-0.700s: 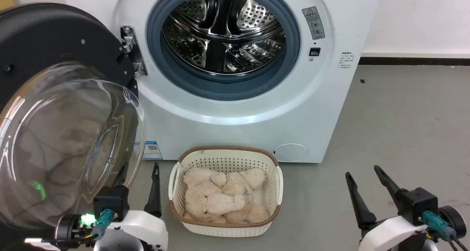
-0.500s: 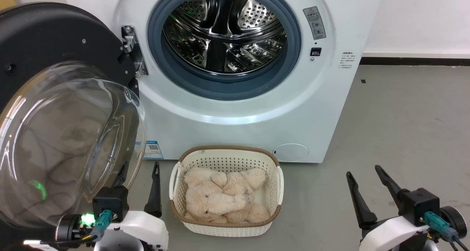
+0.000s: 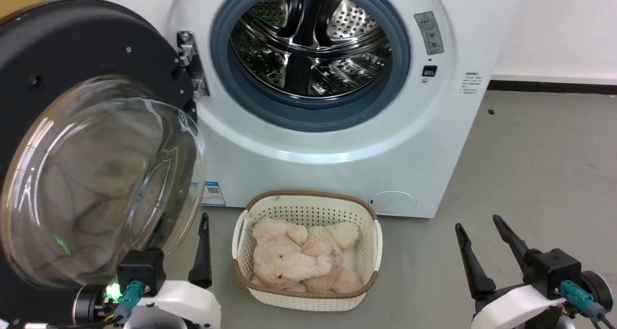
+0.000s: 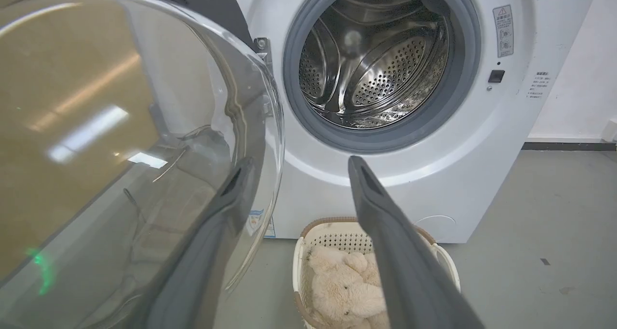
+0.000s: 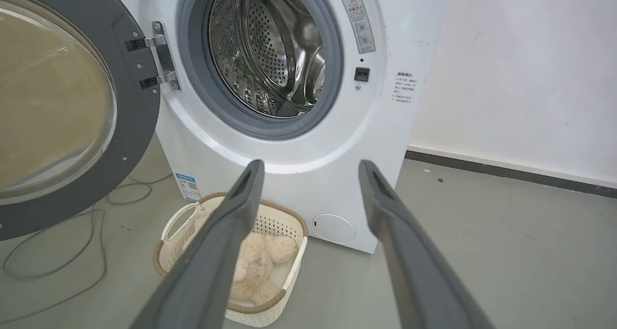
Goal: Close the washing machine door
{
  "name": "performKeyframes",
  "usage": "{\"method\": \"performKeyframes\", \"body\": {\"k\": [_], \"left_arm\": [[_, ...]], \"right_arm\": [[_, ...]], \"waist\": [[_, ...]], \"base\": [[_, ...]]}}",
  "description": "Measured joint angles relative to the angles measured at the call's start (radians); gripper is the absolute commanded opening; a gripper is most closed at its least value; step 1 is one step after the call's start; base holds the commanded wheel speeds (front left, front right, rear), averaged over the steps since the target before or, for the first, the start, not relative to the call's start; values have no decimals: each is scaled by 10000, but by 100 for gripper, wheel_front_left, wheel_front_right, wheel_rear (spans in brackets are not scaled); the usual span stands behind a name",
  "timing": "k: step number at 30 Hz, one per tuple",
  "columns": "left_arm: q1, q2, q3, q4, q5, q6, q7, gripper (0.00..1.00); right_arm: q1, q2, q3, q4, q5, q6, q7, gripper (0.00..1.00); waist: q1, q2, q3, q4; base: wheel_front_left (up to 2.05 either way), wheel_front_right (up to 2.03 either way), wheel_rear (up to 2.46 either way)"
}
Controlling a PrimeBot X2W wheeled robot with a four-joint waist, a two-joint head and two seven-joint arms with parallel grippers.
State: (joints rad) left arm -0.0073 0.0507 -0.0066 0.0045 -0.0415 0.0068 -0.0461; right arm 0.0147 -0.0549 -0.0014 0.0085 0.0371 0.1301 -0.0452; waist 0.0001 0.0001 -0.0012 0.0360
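Change: head camera has swung since the earlier frame, so the machine and basket sit further right; both grippers have moved with the camera
Washing machine door (image 3: 96,175): swung wide open to the left on its metal hinge (image 3: 190,61); black rim and clear glass bowl face out, well clear of the opening
Washing machine (image 3: 337,141): white, round opening uncovered; grey gasket (image 3: 308,112) rings the steel drum (image 3: 308,45)
Left gripper (image 3: 182,219): jaws spread wide, holding nothing; low beside the door, one finger seen through the edge of the glass bowl; contact cannot be told
Right gripper (image 3: 477,221): jaws spread wide, empty; low at the right over the grey floor (image 3: 530,175), well apart from the machine
Basket (image 3: 308,196): white, on the floor just before the machine, between the grippers; cream plush toy (image 3: 299,261) inside
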Motion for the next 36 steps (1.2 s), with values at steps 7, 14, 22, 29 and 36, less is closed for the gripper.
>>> {"method": "performKeyframes", "body": {"k": [7, 14, 22, 29, 36], "left_arm": [[131, 0, 2, -4, -105, 0, -138, 100], [289, 0, 13, 2, -236, 0, -270, 100], [357, 0, 29, -4, -316, 0, -447, 100], [484, 0, 75, -13, -360, -6, -612, 100], [565, 0, 194, -144, -594, 50, -756, 100]], "right_arm": [[21, 0, 71, 17, 46, 0, -144, 100], [130, 0, 221, 109, 276, 0, -290, 100], [177, 0, 395, 217, 349, -2, -468, 100], [225, 0, 518, 337, 437, 0, -631, 100], [214, 0, 807, 502, 439, 0, -765, 100]], "waist": [[0, 0, -38, 307], [0, 0, -106, 733], [0, -1, -157, 1228], [0, -1, -212, 1706], [0, -1, -175, 2070]], "base": [[0, 0, 0], [0, 0, 0], [0, 0, 0], [0, 0, 0], [0, 0, 0]]}}
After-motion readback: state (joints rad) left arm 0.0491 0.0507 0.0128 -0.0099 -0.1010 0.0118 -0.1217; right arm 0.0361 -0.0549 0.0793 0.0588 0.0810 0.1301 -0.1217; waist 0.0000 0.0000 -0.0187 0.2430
